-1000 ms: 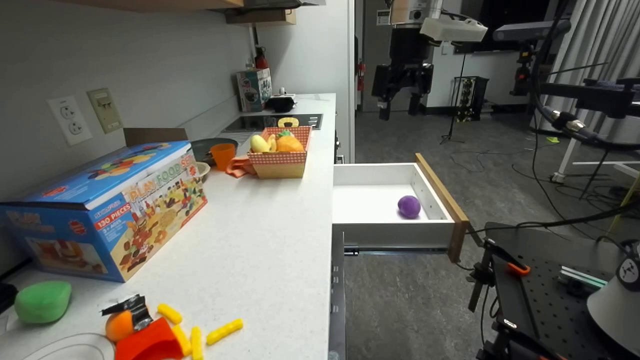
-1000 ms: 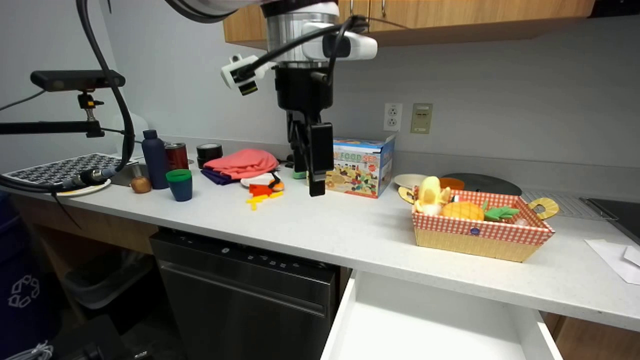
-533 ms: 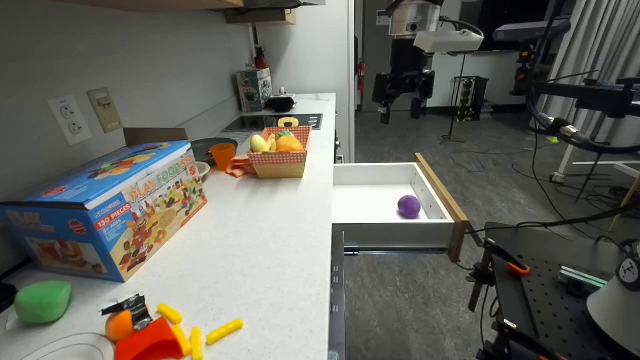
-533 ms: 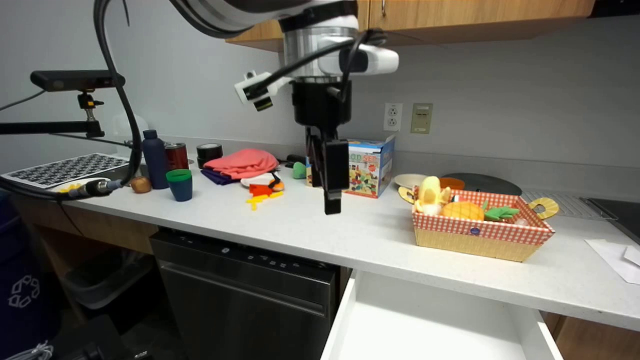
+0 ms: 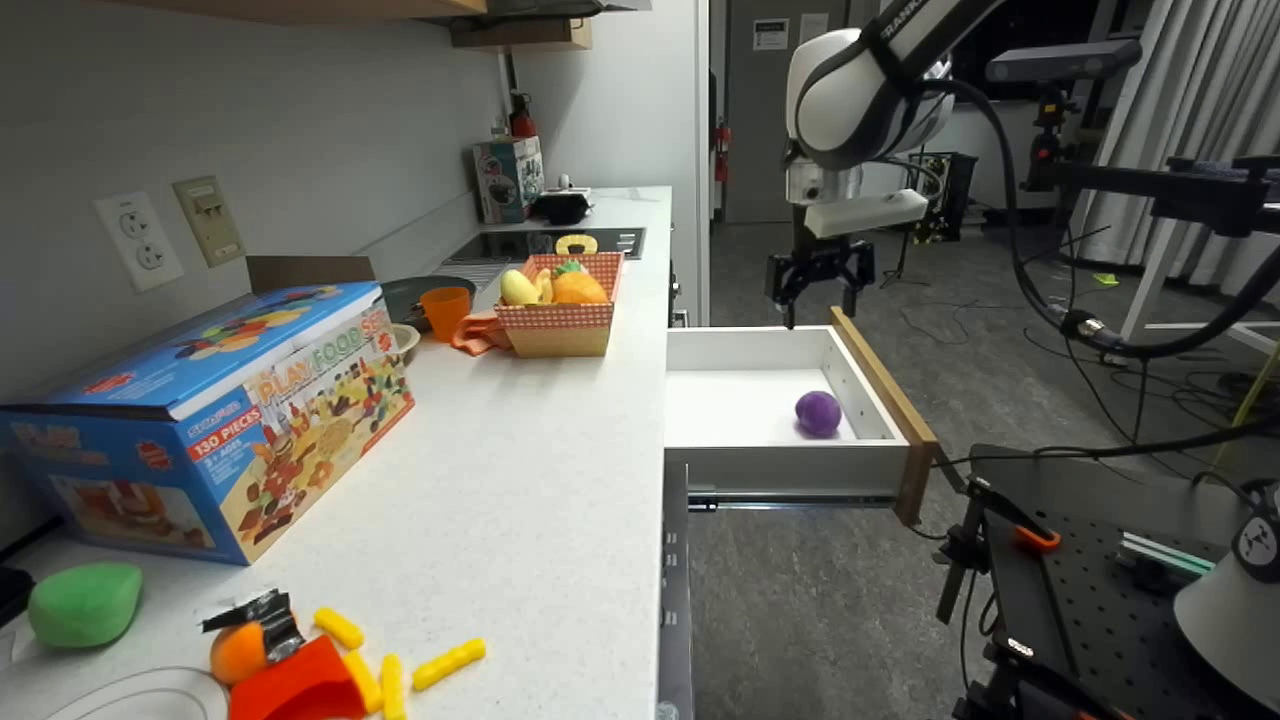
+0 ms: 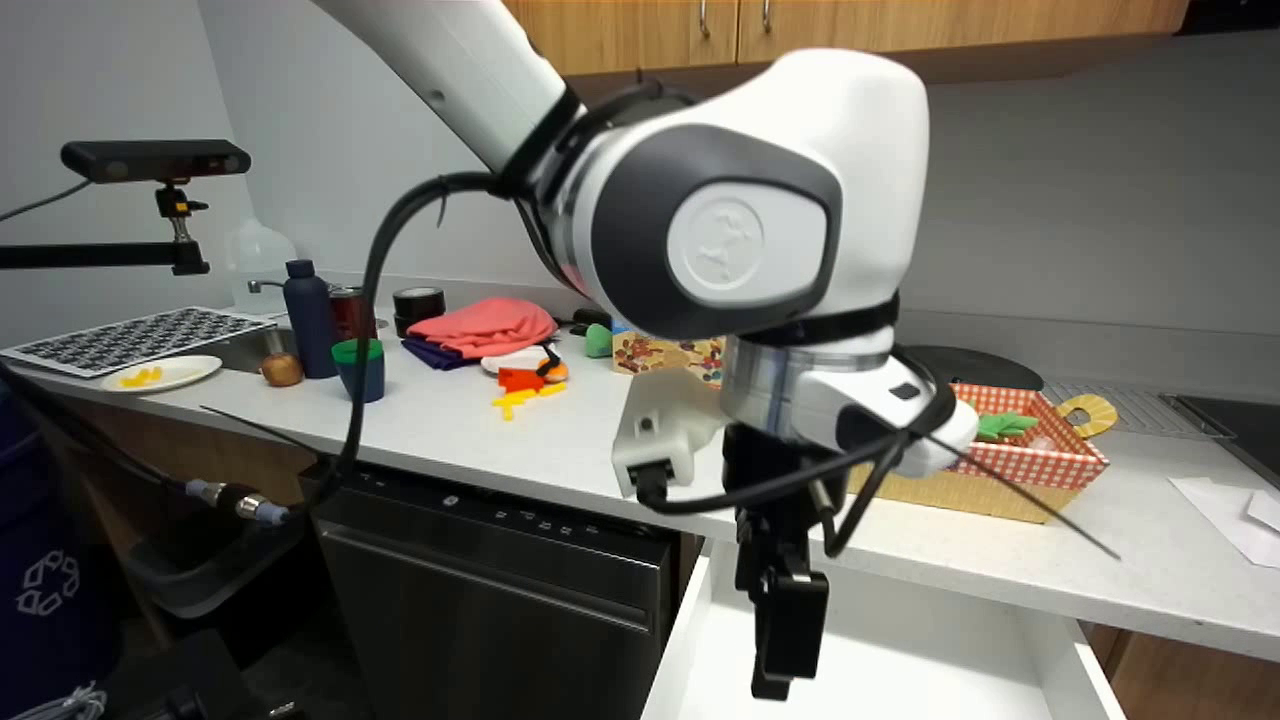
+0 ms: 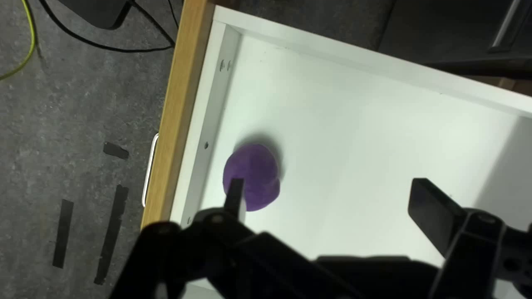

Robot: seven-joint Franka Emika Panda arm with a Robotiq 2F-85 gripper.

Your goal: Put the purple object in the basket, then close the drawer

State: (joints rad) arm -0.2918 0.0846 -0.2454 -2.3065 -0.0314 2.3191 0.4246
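The tabletop (image 5: 530,480) overhangs the drawer (image 5: 780,470), which is pulled out, presumably so that its contents can be reached from above; pushing it in belongs to the end. Its wooden front (image 7: 178,108) faces away from the tabletop. The basket (image 5: 560,342) stands upright on the tabletop near the edge, close to the drawer, which should keep the carry short. The fingers (image 7: 432,211) hang over the drawer, pointing down and spread wide with nothing held, likely so as to straddle their target. In the wrist view one of them overlaps the purple object (image 7: 251,170), so a shift toward the wooden front seems needed before lowering. The purple object rests on the drawer's bottom, near that front. It is almost round; a smaller lobe bulges slantwise away from the wooden front, and its slight long axis probably runs that way, though a finger hides part.
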